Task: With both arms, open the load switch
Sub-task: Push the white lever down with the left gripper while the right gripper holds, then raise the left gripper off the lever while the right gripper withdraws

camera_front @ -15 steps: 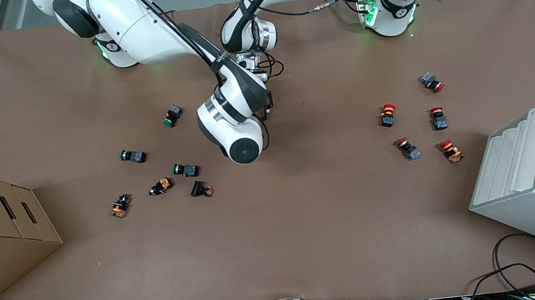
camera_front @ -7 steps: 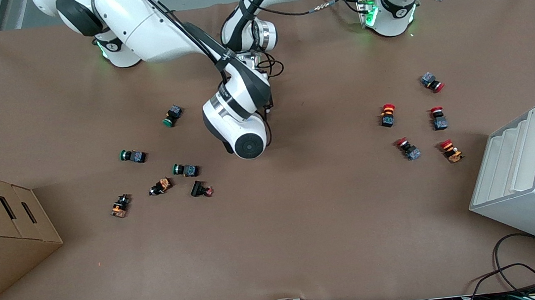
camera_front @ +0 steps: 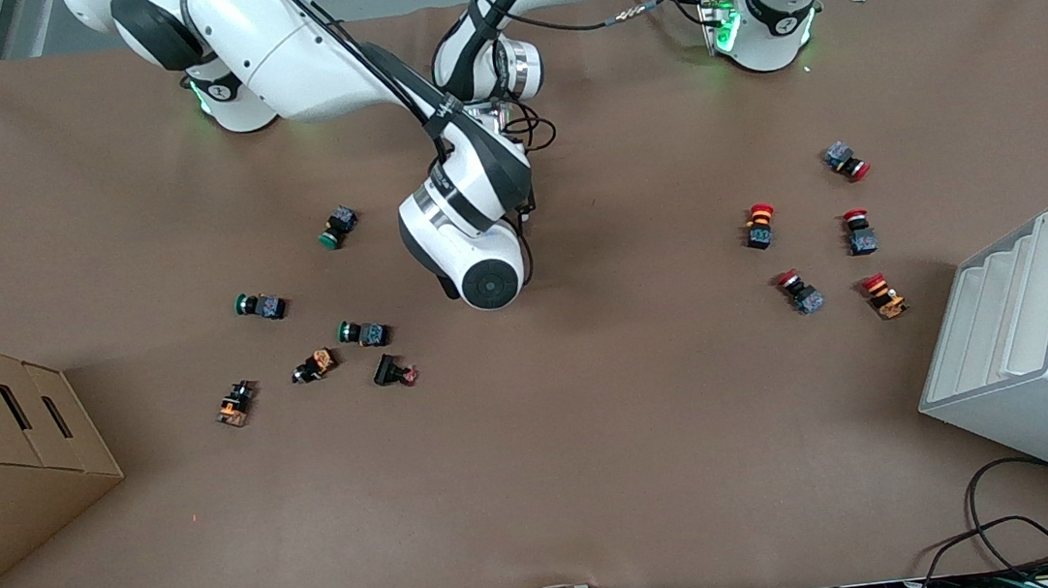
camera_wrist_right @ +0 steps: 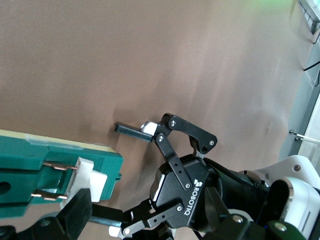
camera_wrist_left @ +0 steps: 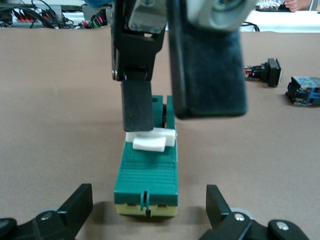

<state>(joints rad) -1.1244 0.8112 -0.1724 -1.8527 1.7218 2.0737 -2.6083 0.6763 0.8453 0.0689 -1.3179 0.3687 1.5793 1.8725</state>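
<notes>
One load switch (camera_wrist_left: 146, 172) sits between your left gripper's (camera_wrist_left: 148, 194) spread jaws, right gripper's (camera_wrist_left: 169, 120) spread jaws atop it; eleven buttons (camera_front: 363, 333) well apart.

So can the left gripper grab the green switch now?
Probably yes: the left gripper is open, straddling one end of the load switch, nothing between. The right gripper sits at the white toggle.

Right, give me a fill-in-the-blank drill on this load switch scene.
1. The load switch has a ___ body.
2. The right end effector touches its ___ toggle.
3. The left end effector, straddling the switch without gripping it, is ___.
4. The push buttons toward the left arm's end of the table have ___ caps.
Missing words: green; white; open; red.
</notes>
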